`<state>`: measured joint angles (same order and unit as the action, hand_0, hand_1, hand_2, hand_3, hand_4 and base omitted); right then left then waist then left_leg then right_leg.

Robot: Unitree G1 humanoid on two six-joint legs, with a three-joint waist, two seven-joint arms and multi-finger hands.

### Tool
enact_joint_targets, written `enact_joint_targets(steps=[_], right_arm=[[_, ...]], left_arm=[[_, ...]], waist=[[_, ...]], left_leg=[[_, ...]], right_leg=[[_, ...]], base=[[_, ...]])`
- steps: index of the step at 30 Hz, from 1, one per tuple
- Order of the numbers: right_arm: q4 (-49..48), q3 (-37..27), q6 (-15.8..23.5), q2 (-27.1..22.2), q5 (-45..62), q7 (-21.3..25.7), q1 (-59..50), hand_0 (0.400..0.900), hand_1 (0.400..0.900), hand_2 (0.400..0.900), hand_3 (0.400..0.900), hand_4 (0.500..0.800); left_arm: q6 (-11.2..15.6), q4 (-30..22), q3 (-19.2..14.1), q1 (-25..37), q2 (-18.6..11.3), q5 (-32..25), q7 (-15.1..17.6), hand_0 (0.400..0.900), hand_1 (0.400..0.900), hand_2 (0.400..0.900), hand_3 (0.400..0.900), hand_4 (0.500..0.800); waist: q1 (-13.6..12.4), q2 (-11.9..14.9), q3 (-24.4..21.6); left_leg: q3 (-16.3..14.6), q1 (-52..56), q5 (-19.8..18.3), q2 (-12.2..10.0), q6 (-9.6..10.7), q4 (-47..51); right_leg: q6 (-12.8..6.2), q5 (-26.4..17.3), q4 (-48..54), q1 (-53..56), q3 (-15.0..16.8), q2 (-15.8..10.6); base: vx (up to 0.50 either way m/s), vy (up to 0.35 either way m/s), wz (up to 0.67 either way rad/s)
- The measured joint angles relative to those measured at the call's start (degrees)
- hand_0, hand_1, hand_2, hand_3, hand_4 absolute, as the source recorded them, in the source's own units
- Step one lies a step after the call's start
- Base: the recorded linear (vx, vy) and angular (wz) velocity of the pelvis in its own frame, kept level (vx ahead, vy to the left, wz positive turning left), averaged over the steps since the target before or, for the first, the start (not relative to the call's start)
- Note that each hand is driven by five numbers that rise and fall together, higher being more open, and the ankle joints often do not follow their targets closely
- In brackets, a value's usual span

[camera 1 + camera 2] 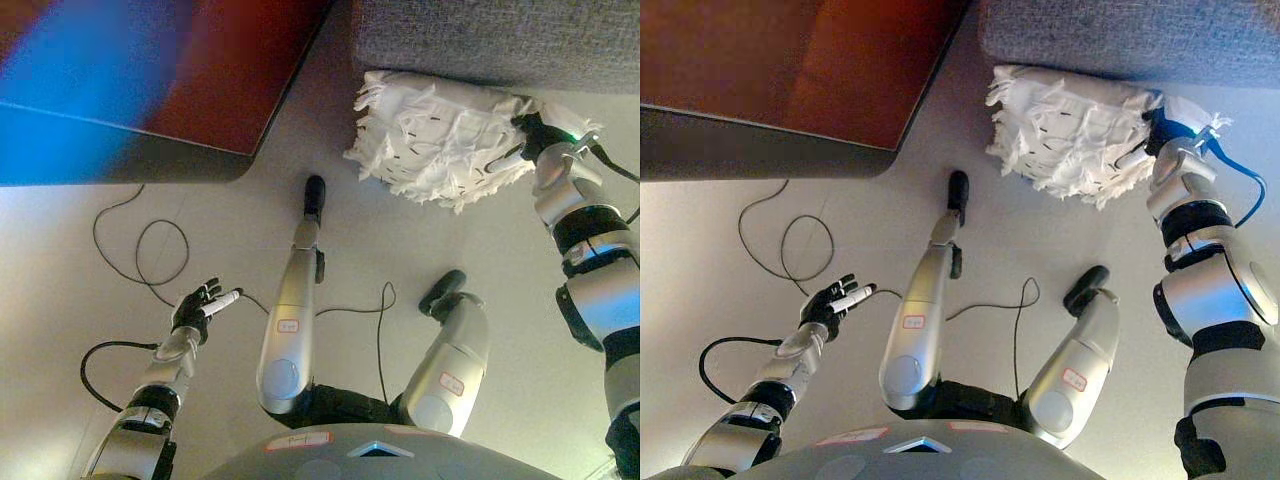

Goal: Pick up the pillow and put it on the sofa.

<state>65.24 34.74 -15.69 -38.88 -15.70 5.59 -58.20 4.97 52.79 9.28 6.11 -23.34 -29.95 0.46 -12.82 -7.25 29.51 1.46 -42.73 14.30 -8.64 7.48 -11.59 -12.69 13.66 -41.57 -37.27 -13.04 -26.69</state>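
A white fringed pillow (440, 140) lies on the floor, just in front of the grey sofa (490, 40) that runs along the top right. My right hand (537, 140) is open at the pillow's right edge; it also shows in the right eye view (1160, 140). My left hand (197, 305) hangs open and empty low at the left, above the pale floor, far from the pillow.
A dark red-brown table top (230, 75) with a dark edge fills the upper left. The pale floor (200, 200) lies between the table and the sofa.
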Motion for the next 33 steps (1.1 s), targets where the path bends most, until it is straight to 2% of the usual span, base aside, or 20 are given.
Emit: enact_joint_targets(steps=[3, 11, 18, 27, 29, 33], right_arm=[[-0.1, -0.01, -0.67, 0.08, -0.01, 2.46, -0.85, 0.9, 0.9, 0.9, 0.9, 0.8], [-0.34, -0.18, -1.77, 0.1, 0.0, 5.32, -2.3, 0.9, 0.9, 0.9, 0.9, 0.8], [-0.31, -0.23, -2.44, 0.08, -0.03, 4.71, -2.5, 0.9, 0.9, 0.9, 0.9, 0.8], [-0.29, 2.24, -2.46, -0.2, 0.15, -7.04, -8.62, 0.9, 0.9, 0.9, 0.9, 0.8], [-0.3, 3.67, -2.48, -0.56, 0.3, -9.81, -10.18, 0.9, 0.9, 0.9, 0.9, 0.8], [-0.26, 4.5, -2.89, -1.31, 1.84, -12.28, -12.28, 0.9, 0.9, 0.9, 0.9, 0.8]], left_arm=[[0.25, 0.0, 0.01, -0.01, 0.35, -0.72, -0.02, 0.9, 0.9, 0.9, 0.9, 0.8], [0.53, -1.51, 0.66, -0.02, 1.04, -2.41, -0.03, 0.9, 0.9, 0.9, 0.9, 0.8], [1.21, -2.17, 0.68, -0.11, 1.68, -2.41, 0.03, 0.9, 0.9, 0.9, 0.9, 0.8], [1.55, -3.45, 2.37, -1.51, 2.34, -2.44, -0.1, 0.9, 0.9, 0.9, 0.9, 0.8], [2.05, -3.82, 2.37, -2.3, 2.34, -2.44, -0.3, 0.9, 0.9, 0.9, 0.9, 0.8], [3.41, -4.37, 2.36, -2.63, 2.43, -2.44, -0.71, 0.9, 0.9, 0.9, 0.9, 0.8]], waist=[[0.09, -0.12, 0.03], [0.11, -1.65, -0.05], [0.1, -2.36, -0.08], [-0.28, -2.98, -0.2], [-0.44, -3.1, -0.28], [-1.0, -3.25, -0.38]], left_leg=[[-0.19, 0.0, 1.26, 0.31, 0.09, 0.41], [-0.38, 0.99, 2.42, 0.93, -0.08, 1.75], [-0.37, 2.33, 2.4, 0.78, 0.04, 5.26], [-0.19, 0.63, 2.72, 1.65, -0.02, 5.22], [0.45, -0.55, 3.42, 1.59, 0.94, 4.8], [0.76, -2.47, 3.94, 1.7, 0.76, 4.55]], right_leg=[[-0.29, -0.14, 0.19, -0.42, 0.46, -0.16], [-0.53, -0.25, 0.04, -0.76, 1.66, -0.23], [-0.34, -0.26, -0.21, -1.05, 1.74, -0.22], [-0.42, -0.26, -0.46, -4.33, 3.13, -0.32], [-0.42, -0.26, -0.6, -5.64, 3.44, -0.07], [-0.7, -0.25, -0.91, -7.34, 3.26, -0.19]], base=[[-0.03, 0.087, 0.0], [-0.03, 0.068, -0.01], [-0.01, 0.036, 0.02], [-0.01, 0.004, 0.11], [-0.01, -0.009, 0.08], [0.04, -0.01, 0.08]])
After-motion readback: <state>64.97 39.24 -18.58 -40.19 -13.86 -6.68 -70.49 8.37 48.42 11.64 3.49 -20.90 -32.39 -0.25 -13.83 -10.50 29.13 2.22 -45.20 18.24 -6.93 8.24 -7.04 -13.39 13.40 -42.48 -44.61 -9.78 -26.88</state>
